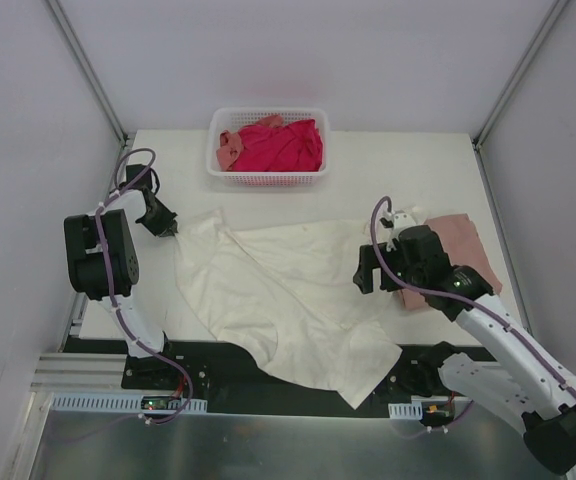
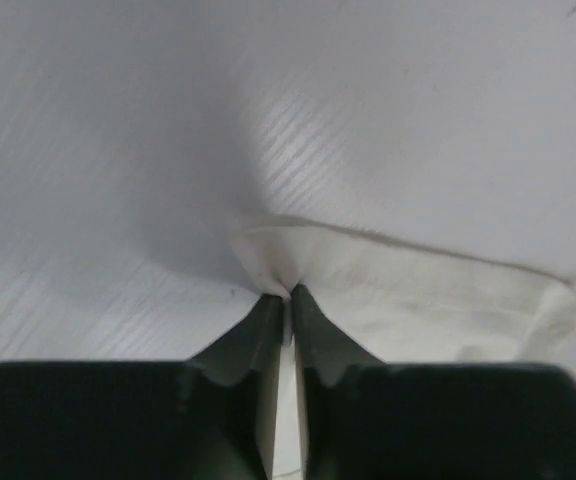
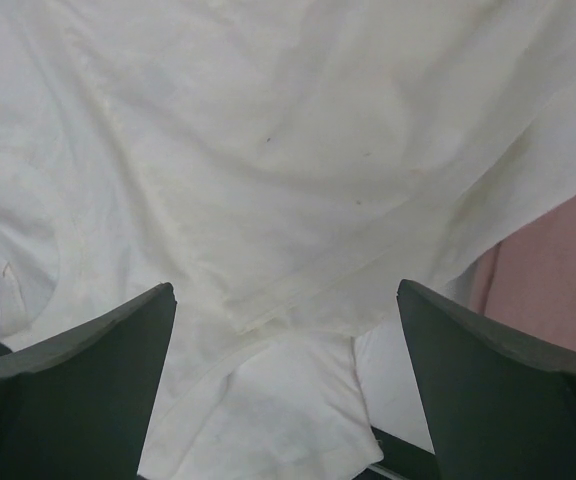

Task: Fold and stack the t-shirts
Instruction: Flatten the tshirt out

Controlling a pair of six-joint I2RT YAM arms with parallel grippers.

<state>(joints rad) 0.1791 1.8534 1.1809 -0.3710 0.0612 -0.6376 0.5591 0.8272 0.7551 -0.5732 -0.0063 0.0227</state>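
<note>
Of four shirts, one cream shirt (image 1: 288, 290) lies spread at centre, its 9 o'clock edge pinched in the closed left gripper (image 2: 288, 292), the right gripper (image 3: 286, 300) gapes empty over its 3 o'clock edge beside one folded pink shirt (image 1: 463, 240), and one red shirt (image 1: 286, 145) and one salmon shirt (image 1: 228, 150) fill the single basket (image 1: 268, 181) at 12 o'clock.

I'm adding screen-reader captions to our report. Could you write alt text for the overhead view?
A cream t-shirt lies rumpled across a white table, its far-left corner pinched by the left gripper; the right gripper hovers open at its right edge. Behind sits a white basket of red shirts; a folded pink shirt lies at right.
</note>
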